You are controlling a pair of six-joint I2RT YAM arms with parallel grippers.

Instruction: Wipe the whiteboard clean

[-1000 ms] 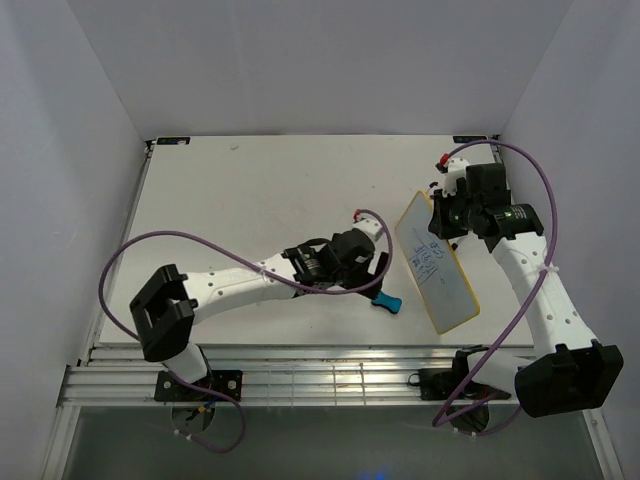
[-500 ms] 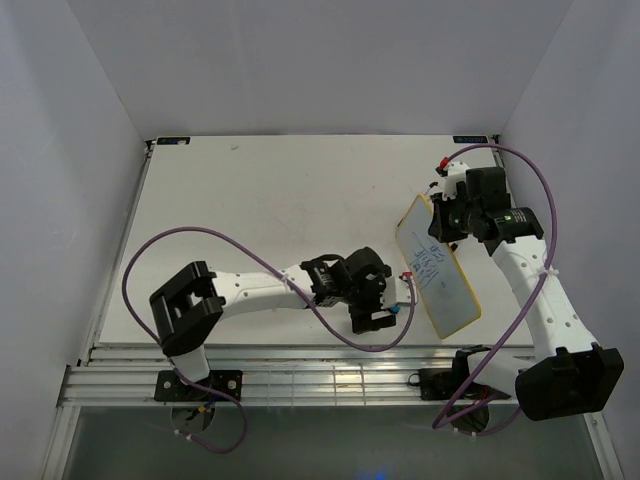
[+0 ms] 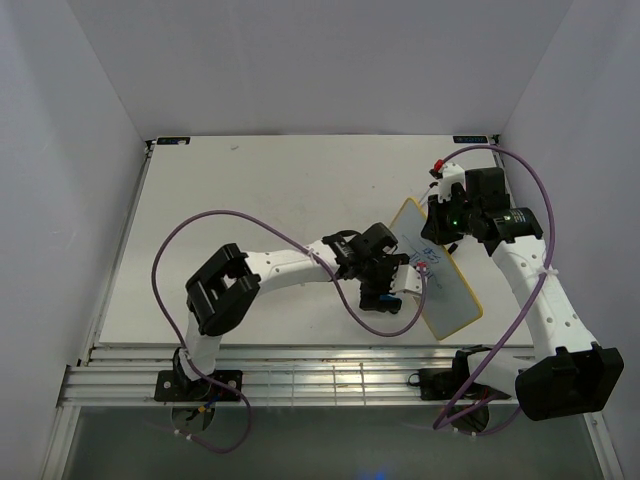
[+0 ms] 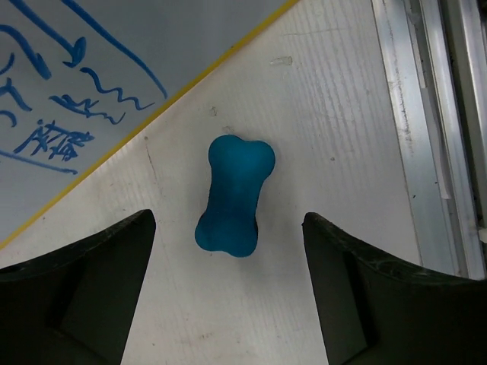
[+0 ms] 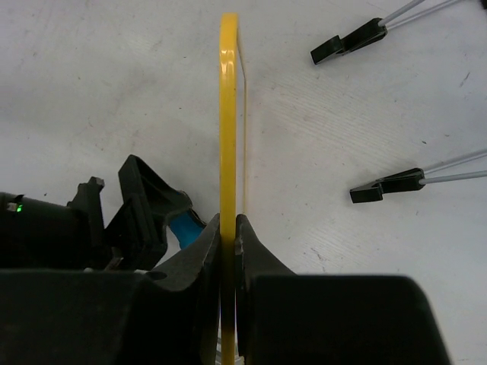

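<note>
The whiteboard [image 3: 455, 300], white with a yellow frame and blue scribbles, stands tilted at the right of the table. My right gripper [image 3: 441, 225] is shut on its upper edge; in the right wrist view the frame [image 5: 228, 114] runs edge-on between the closed jaws [image 5: 228, 228]. The board's two black feet [image 5: 358, 38] hang beyond it. My left gripper [image 3: 385, 285] is open just left of the board. In the left wrist view the teal bone-shaped eraser [image 4: 232, 196] lies on the table between the open fingers [image 4: 228, 222], untouched, next to the board's corner [image 4: 91, 68].
An aluminium rail [image 4: 434, 114] runs along the table's near edge [image 3: 300, 365], close to the eraser. Purple cables [image 3: 200, 225] loop over both arms. White walls enclose the table on three sides.
My left gripper swung right and toward the board and now covers the eraser in the top view. The right gripper still holds the board, which has barely moved.
</note>
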